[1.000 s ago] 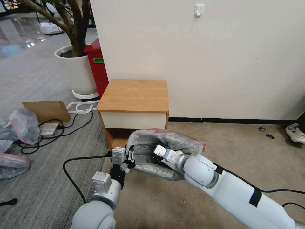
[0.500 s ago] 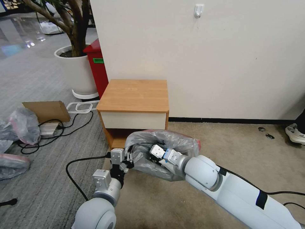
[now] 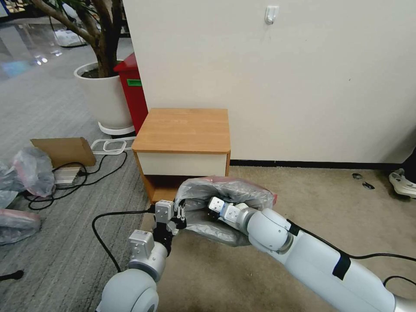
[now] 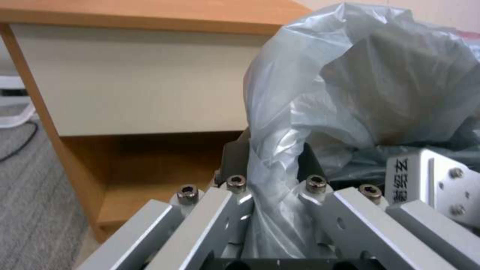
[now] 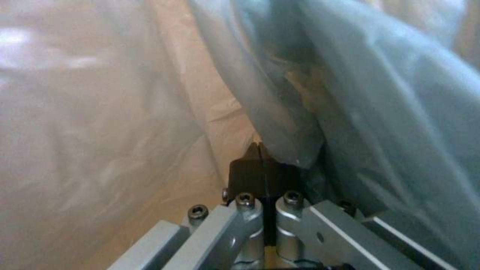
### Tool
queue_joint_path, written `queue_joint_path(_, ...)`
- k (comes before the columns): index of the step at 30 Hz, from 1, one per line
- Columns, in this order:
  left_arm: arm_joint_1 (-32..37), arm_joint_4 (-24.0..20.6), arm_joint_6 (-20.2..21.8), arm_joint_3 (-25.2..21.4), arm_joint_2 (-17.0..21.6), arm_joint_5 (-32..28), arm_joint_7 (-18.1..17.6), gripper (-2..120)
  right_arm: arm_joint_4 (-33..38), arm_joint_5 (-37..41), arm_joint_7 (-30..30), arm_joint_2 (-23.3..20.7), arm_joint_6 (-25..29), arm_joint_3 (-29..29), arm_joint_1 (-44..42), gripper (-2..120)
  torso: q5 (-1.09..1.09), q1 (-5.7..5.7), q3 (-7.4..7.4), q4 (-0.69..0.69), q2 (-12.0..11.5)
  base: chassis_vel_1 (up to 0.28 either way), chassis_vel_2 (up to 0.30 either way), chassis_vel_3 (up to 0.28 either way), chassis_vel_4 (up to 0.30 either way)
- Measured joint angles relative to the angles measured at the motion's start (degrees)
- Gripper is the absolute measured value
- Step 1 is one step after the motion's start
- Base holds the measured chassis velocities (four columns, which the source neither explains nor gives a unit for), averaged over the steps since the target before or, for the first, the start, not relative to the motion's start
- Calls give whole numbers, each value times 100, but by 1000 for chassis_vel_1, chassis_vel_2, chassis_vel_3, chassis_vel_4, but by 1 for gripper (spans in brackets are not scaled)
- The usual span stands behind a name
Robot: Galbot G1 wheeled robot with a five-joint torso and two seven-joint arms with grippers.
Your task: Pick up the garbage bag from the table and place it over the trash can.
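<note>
The garbage bag (image 3: 229,190), wrinkly grey film with a pink-red edge, hangs spread open above the beige floor just in front of the table (image 3: 184,128). My left gripper (image 3: 178,213) is shut on the bag's left rim; the left wrist view shows bunched film (image 4: 375,82) squeezed in my left gripper (image 4: 267,157). My right gripper (image 3: 211,208) reaches inside the bag's mouth. In the right wrist view its black fingertips (image 5: 262,157) meet, with no film between them. The trash can is hidden.
A red bin (image 3: 132,93) and a big white planter (image 3: 104,95) stand left of the table by the wall. Cardboard (image 3: 65,149), plastic bundles (image 3: 32,169) and black cables (image 3: 99,242) lie on the grey carpet at left. A shoe (image 3: 403,182) shows at far right.
Both grippers and the bag dipped slightly lower and leftward, then came back up. The bag stays held by the left gripper, its mouth about as wide as before.
</note>
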Motion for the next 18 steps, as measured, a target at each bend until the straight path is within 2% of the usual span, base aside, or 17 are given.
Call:
queue_joint_path(7,-166,45,442,-151,17,-308,-118,6,92,-135,-198,-87,62,-75,103,0,0,0,0,0,0,0,0,0,0)
queue_joint_path(11,-252,139,577,-182,19,-453,-251,6,218,226,-228,-187,64,-20,147,0,0,0,0,0,0,0,0,0,0)
queue_joint_path(13,-341,198,663,-188,-5,-722,-407,6,304,559,-265,-251,49,51,152,0,0,0,0,0,0,0,0,0,0)
queue_joint_path(18,-475,295,699,-228,-47,-920,-545,6,354,768,-396,-312,126,96,121,0,0,0,0,-1,0,0,0,0,0)
